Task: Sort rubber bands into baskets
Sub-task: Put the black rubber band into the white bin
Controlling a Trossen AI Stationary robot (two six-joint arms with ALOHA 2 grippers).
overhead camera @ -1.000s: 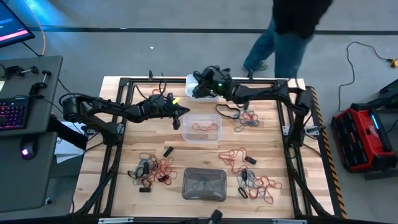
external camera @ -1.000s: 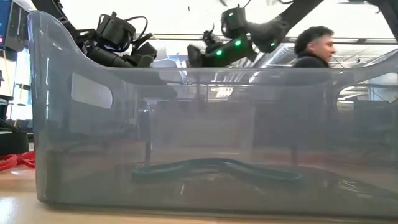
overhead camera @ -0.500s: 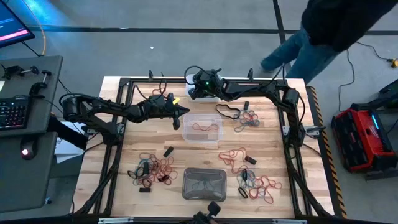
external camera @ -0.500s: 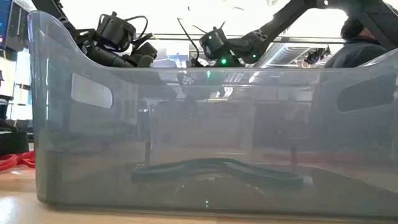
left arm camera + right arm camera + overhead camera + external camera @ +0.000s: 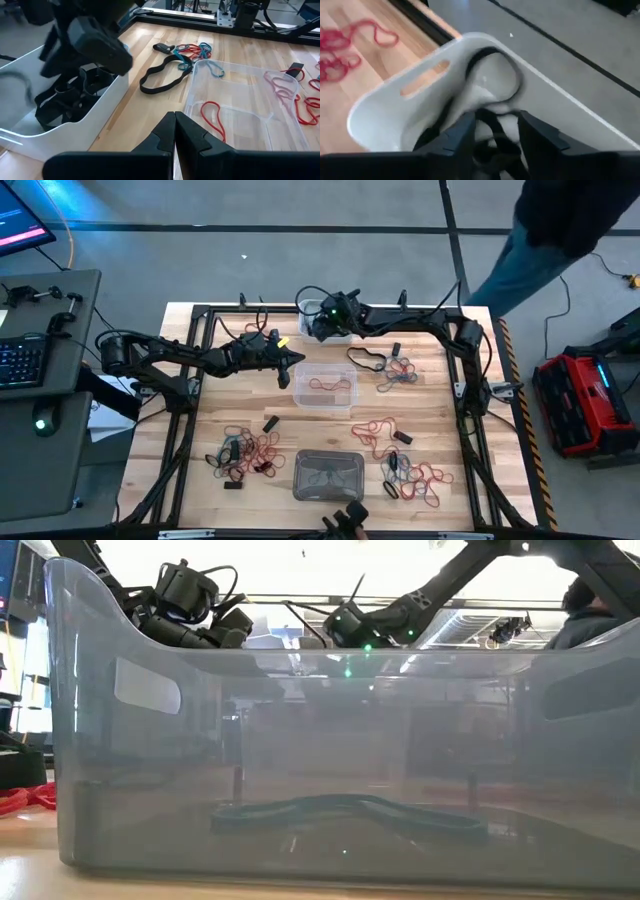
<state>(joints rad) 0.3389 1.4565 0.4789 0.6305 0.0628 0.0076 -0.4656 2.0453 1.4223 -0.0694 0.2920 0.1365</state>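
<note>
The white basket (image 5: 312,311) stands at the table's far edge with black rubber bands (image 5: 65,100) in it. My right gripper (image 5: 492,125) hangs open just above it, tipped downward; a black band (image 5: 492,75) loops in the basket in front of its fingers. The clear basket (image 5: 325,387) holds one red band (image 5: 212,112), and a teal band (image 5: 215,70) lies at its rim. My left gripper (image 5: 175,120) waits shut beside the clear basket's left end. The grey basket (image 5: 328,475) at the near edge holds a dark band (image 5: 350,810). My right gripper stands open over the white basket. A black band (image 5: 490,127) runs down between its fingers, blurred, and I cannot tell whether it touches either finger.
Loose red, black and teal bands (image 5: 395,370) lie in heaps at the near left (image 5: 248,450), near right (image 5: 415,475) and right of the clear basket. A long black band (image 5: 160,77) lies between the white and clear baskets. A person (image 5: 560,230) walks beyond the far right corner.
My right gripper has sunk toward the white basket and tipped its fingers downward. Behind the table the person has walked toward the right.
</note>
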